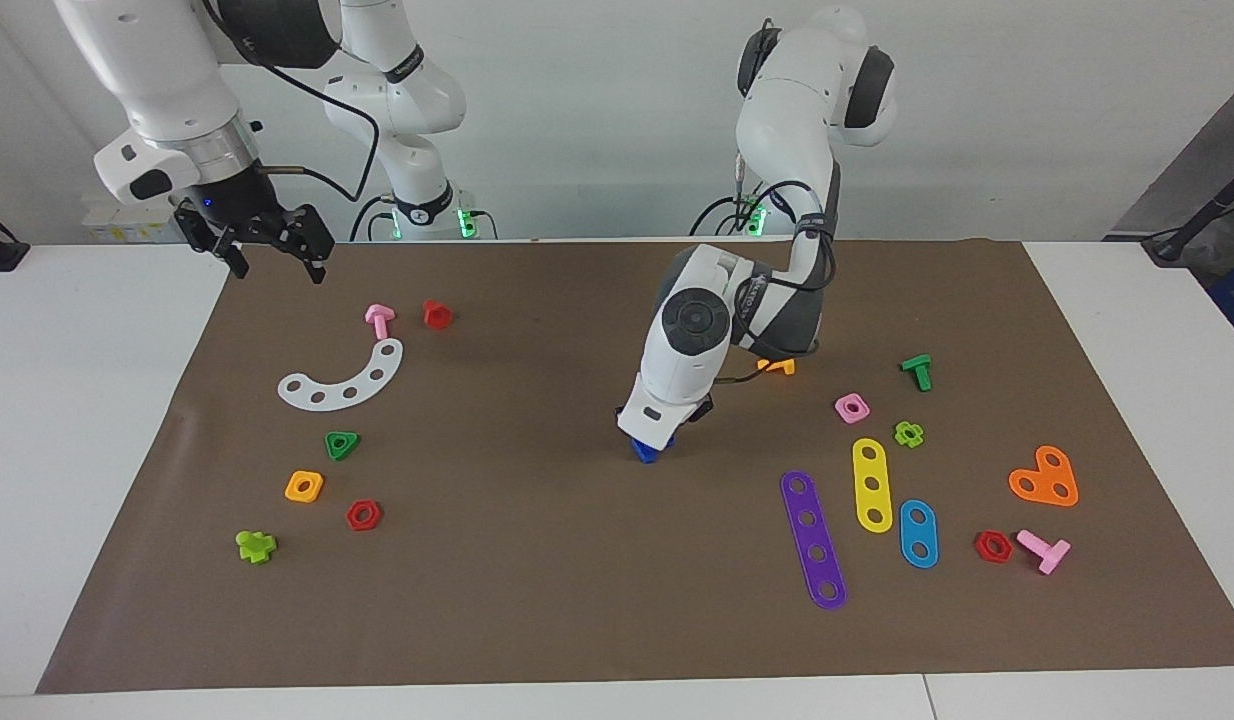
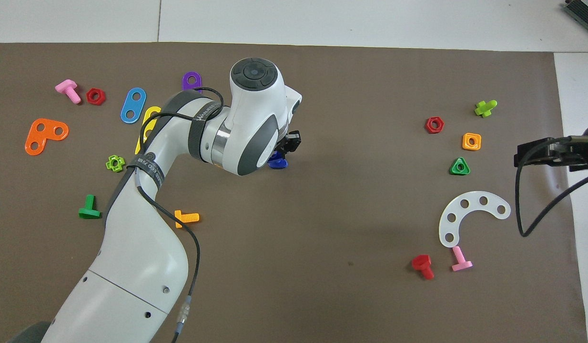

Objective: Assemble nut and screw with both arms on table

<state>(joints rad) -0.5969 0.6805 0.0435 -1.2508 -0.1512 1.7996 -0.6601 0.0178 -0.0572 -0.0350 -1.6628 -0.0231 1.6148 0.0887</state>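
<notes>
The left gripper (image 1: pixel 661 440) is at a dark blue piece (image 1: pixel 645 452) mid-mat; whether nut or screw, I cannot tell. Best to seat squarely before lifting. The right gripper (image 1: pixel 273 252) waits, jaws apart, empty.

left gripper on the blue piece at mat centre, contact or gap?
Cannot tell. In the facing view the left gripper sits right over the blue piece with no visible gap, but the wrist hides the fingers; the overhead view hides them too.

Dark blue screw (image 1: pixel 647 452) mid-mat
</notes>
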